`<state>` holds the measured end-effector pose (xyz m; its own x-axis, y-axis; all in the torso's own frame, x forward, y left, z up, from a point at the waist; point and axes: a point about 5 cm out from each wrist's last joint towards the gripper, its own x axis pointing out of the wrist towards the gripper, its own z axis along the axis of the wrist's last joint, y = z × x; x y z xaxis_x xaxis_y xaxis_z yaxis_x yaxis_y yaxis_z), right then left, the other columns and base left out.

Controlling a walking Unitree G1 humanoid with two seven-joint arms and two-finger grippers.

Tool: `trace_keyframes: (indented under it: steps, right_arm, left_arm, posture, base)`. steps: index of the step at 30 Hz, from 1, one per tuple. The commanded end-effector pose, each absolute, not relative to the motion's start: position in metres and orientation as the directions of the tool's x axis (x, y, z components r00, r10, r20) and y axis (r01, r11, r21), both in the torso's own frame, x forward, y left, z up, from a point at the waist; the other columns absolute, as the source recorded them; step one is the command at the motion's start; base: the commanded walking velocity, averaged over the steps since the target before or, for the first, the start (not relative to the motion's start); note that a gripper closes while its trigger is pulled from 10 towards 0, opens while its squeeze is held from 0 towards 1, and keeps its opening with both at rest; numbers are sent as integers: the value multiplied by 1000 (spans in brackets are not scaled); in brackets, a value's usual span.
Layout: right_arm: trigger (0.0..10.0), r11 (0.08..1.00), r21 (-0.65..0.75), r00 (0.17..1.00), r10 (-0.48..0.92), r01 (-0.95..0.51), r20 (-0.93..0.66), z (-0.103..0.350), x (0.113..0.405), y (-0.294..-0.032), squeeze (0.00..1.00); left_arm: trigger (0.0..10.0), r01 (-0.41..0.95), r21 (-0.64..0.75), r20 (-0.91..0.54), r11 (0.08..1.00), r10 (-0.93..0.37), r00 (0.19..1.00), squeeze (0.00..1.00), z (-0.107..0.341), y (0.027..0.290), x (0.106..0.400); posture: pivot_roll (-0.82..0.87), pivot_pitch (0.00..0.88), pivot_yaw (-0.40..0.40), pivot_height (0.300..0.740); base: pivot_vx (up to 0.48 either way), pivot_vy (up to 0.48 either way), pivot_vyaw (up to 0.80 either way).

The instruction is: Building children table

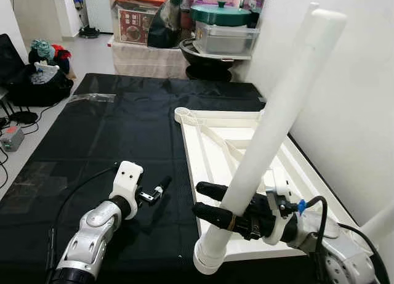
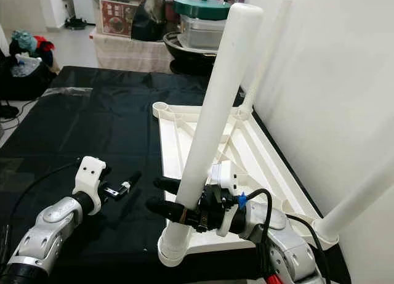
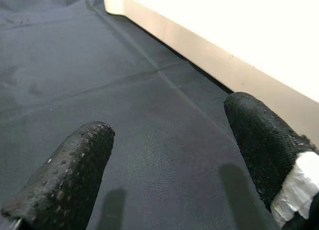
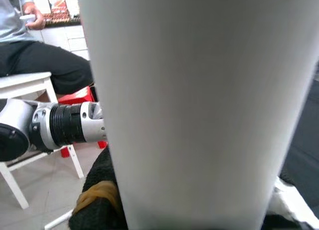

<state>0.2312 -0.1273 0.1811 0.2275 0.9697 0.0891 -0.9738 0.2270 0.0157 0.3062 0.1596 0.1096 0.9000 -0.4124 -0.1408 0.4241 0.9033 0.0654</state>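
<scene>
Left eye: white table top (image 1: 212, 154) lies upside down on the black mat (image 1: 92, 148), along the mat's right edge by the wall. Right gripper (image 1: 206, 201) is clamped around a white table leg (image 1: 277, 111) low on its shaft. The leg's foot end sits in the socket at the top's near left corner, standing about upright. Left gripper (image 1: 161, 185) hovers over bare mat just left of the top, holding nothing.

Right eye: same scene, more of the wall side. One leg (image 2: 265, 56) stands at the far right corner and another leg (image 2: 363, 194) at the near right corner. The far left corner socket (image 2: 161, 106) is bare. So two legs look fitted, the third is in hand, the fourth is not started. Storage clutter (image 2: 203, 19) sits beyond the mat's far edge.

Left wrist: both black fingertips (image 3: 70, 175) spread apart, only mat between them, edge of the top just beyond.

Right wrist: the held leg sits right against the lens. Behind it the left arm (image 4: 55, 125) and a seated person (image 4: 35, 55) on a white stool (image 4: 25, 90).

My read: roughly half done. This leg needs seating; can't tell how deep it is in the socket.
</scene>
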Motion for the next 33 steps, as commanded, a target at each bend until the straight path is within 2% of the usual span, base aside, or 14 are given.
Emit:
trace_keyframes:
  steps: [1, 6, 12, 15, 19, 20, 22, 24, 25, 26, 29, 31, 32, 33]
  right_arm:
    - [10000, 220, 113, 219, 976, -969, -15, 154, 227, -126, 0]
    - [10000, 269, 95, 267, 963, -959, -37, 149, 230, -127, 0]
    - [10000, 430, 163, 424, 903, -888, -72, 132, 229, -135, 0]
    - [10000, 451, 172, 445, 892, -876, -75, 130, 230, -136, 0]
    - [10000, 614, 192, 593, 789, -766, -161, 113, 235, -143, 0]
    - [10000, 614, 192, 593, 789, -766, -161, 113, 235, -143, 0]
    - [10000, 779, 154, 731, 625, -608, -275, 101, 247, -151, 0]
    - [10000, 824, 123, 768, 562, -553, -308, 98, 251, -154, 0]
    - [10000, 933, 113, 853, 358, -341, -381, 90, 259, -167, 0]
    - [10000, 933, 113, 853, 358, -341, -381, 90, 259, -167, 0]
    - [10000, 1000, 20, 896, -5, 15, -444, 83, 262, -191, 0]
    - [10000, 1000, 20, 896, -5, 15, -444, 83, 262, -191, 0]
    - [10000, 995, 9, 889, -83, 97, -451, 82, 261, -197, 0]
    - [10000, 995, 9, 889, -83, 97, -451, 82, 261, -197, 0]
  left_arm:
    - [10000, 431, 66, -154, 900, -417, 896, 0, 107, 157, 305]
    - [10000, 429, 64, -154, 901, -416, 896, 0, 107, 158, 305]
    - [10000, 431, 58, -155, 900, -418, 895, 0, 106, 158, 305]
    - [10000, 432, 57, -156, 900, -419, 894, 0, 106, 158, 305]
    - [10000, 437, 55, -157, 898, -424, 892, 0, 106, 158, 306]
    - [10000, 437, 55, -157, 898, -424, 892, 0, 106, 158, 306]
    - [10000, 436, 57, -156, 898, -423, 892, 0, 106, 158, 306]
    - [10000, 435, 57, -156, 899, -423, 893, 0, 107, 159, 306]
    - [10000, 433, 57, -155, 900, -420, 894, 0, 107, 159, 306]
    - [10000, 433, 57, -155, 900, -420, 894, 0, 107, 159, 306]
    - [10000, 431, 58, -156, 901, -418, 895, 0, 106, 159, 305]
    - [10000, 431, 58, -156, 901, -418, 895, 0, 106, 159, 305]
    - [10000, 430, 59, -156, 901, -417, 895, 0, 106, 159, 305]
    - [10000, 430, 59, -156, 901, -417, 895, 0, 106, 159, 305]
  posture:
    - [72, 0, -118, 740]
    - [69, 0, -118, 740]
    - [59, 0, -112, 740]
    - [59, 0, -112, 740]
    - [52, 0, -105, 740]
    - [52, 0, -105, 740]
    - [49, 0, -108, 740]
    - [48, 0, -108, 740]
    - [47, 0, -107, 740]
    - [47, 0, -107, 740]
    - [49, 0, -109, 740]
    - [49, 0, -109, 740]
    - [50, 0, -109, 740]
    - [50, 0, -109, 740]
  base:
    - [0, 0, 0]
    - [0, 0, 0]
    - [0, 0, 0]
    - [0, 0, 0]
    - [0, 0, 0]
    - [0, 0, 0]
    - [0, 0, 0]
    - [0, 0, 0]
    - [0, 0, 0]
    - [0, 0, 0]
    - [0, 0, 0]
    - [0, 0, 0]
    - [0, 0, 0]
    - [0, 0, 0]
